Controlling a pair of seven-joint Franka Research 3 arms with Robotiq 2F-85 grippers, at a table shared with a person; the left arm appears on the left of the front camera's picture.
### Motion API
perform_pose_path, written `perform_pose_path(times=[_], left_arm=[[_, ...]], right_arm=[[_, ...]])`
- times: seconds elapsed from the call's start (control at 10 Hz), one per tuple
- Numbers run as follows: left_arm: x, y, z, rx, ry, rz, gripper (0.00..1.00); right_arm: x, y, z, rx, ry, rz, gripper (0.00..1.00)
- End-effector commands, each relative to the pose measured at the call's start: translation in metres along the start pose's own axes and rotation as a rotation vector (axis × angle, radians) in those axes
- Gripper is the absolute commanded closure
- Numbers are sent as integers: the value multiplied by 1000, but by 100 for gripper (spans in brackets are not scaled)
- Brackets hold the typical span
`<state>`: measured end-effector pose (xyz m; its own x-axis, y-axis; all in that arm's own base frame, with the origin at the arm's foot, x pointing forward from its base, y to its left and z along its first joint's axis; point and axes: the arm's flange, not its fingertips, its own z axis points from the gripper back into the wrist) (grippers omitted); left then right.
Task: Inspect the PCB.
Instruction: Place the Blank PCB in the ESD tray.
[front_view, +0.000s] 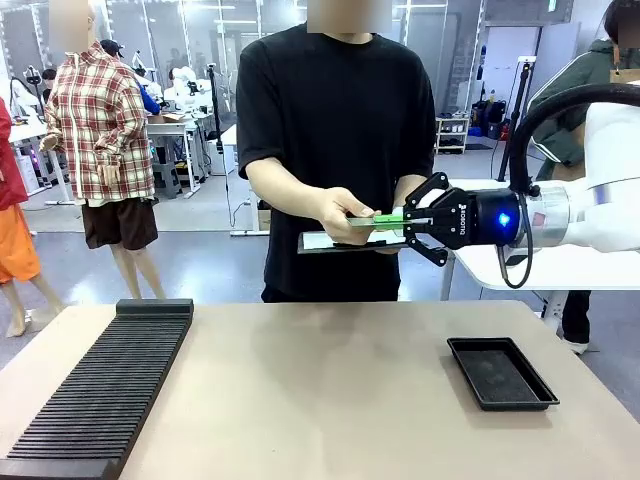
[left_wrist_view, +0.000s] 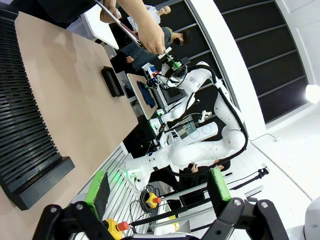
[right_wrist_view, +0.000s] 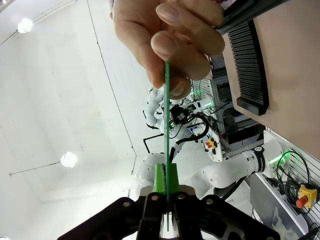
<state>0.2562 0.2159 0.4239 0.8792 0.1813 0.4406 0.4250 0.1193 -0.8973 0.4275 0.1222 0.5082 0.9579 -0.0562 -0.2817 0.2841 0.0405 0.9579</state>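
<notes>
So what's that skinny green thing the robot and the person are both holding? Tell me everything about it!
That is the PCB, a thin, flat, pale green board. It is up in the air in front of the person, lying about level. Edge-on from the right wrist it looks like a fine green line. The right gripper has its jaws shut on one end; the person's hand pinches the other end.

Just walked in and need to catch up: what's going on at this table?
The right tool is shut on one end of the PCB, while the person's hand pinches the other end. The person holds a clipboard just beneath it. The left tool is open, holding nothing.
</notes>
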Motion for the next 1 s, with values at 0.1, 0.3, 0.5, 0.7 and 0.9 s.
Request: perform_pose_path(times=[0.1, 0.3, 0.5, 0.7, 0.9], left_arm=[[-1, -3, 0, 12, 4, 1, 0], [-1, -3, 0, 12, 4, 1, 0], [-1, -3, 0, 12, 4, 1, 0], [-1, -3, 0, 12, 4, 1, 0], [-1, -3, 0, 12, 4, 1, 0]], right_arm=[[-2, 2, -1, 1, 4, 8, 100], [-2, 2, -1, 1, 4, 8, 100], [-2, 2, -1, 1, 4, 8, 100], [-2, 2, -1, 1, 4, 8, 100], [-2, 2, -1, 1, 4, 8, 100]])
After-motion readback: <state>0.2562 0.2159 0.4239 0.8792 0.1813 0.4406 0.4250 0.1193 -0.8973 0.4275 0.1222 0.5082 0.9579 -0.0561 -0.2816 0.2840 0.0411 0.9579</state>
